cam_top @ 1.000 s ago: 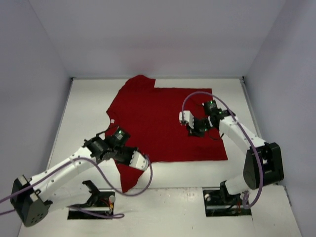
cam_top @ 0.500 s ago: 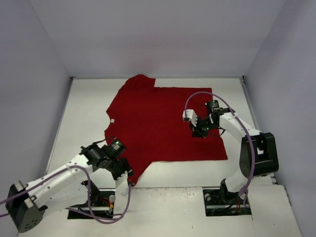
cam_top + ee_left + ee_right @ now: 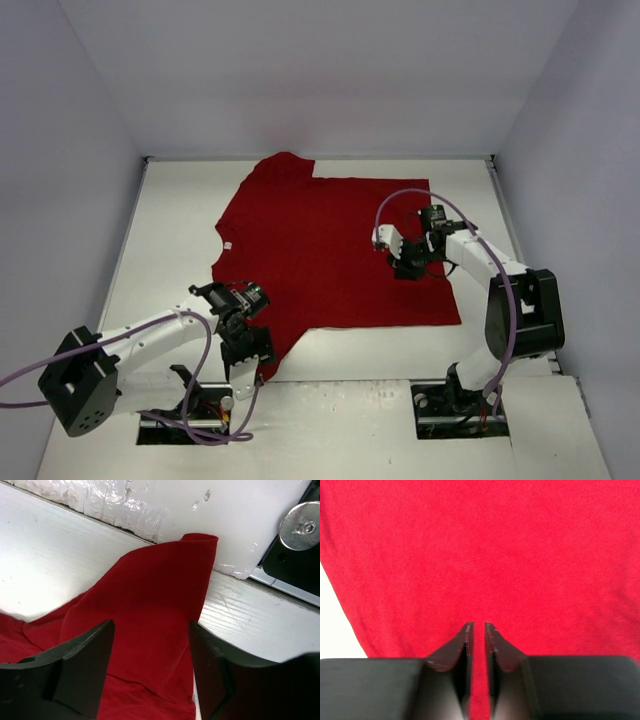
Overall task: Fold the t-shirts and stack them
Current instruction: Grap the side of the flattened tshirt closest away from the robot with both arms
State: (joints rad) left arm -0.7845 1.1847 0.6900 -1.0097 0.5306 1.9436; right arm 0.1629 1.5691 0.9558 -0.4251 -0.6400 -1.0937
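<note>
**Red t-shirt spread flat on a white table, one gripper at each end**

A plain dark red t-shirt (image 3: 330, 250) lies spread on the white table (image 3: 170, 230). It lies sideways, with its long axis running left to right. The neck and a small white neck tag (image 3: 228, 246) point to the left edge, and the straight hem faces the right edge. 1 sleeve reaches toward the far edge. The other sleeve (image 3: 165, 580) stretches toward the near edge, ending in a folded, pointed tip beside a white mounting plate (image 3: 240, 510).

The left gripper (image 3: 150, 630) hangs over this near sleeve. Its 2 dark fingers (image 3: 85, 655) stand well apart, with the cloth lying loose between and below them, and nothing is pinched. The sleeve runs straight ahead from the fingers, its tip at the far end of that view. The left arm is clearly the nearer one to it.

The right gripper (image 3: 478, 626) sits over the hem end of the shirt, near its near-right corner. Its fingers are parted only by a narrow slit and appear to hold nothing, because the cloth under them looks flat.

The fabric is soft, matte and finely knitted, with gentle creases at the sleeve. The table is smooth, faintly grained white board.
</note>
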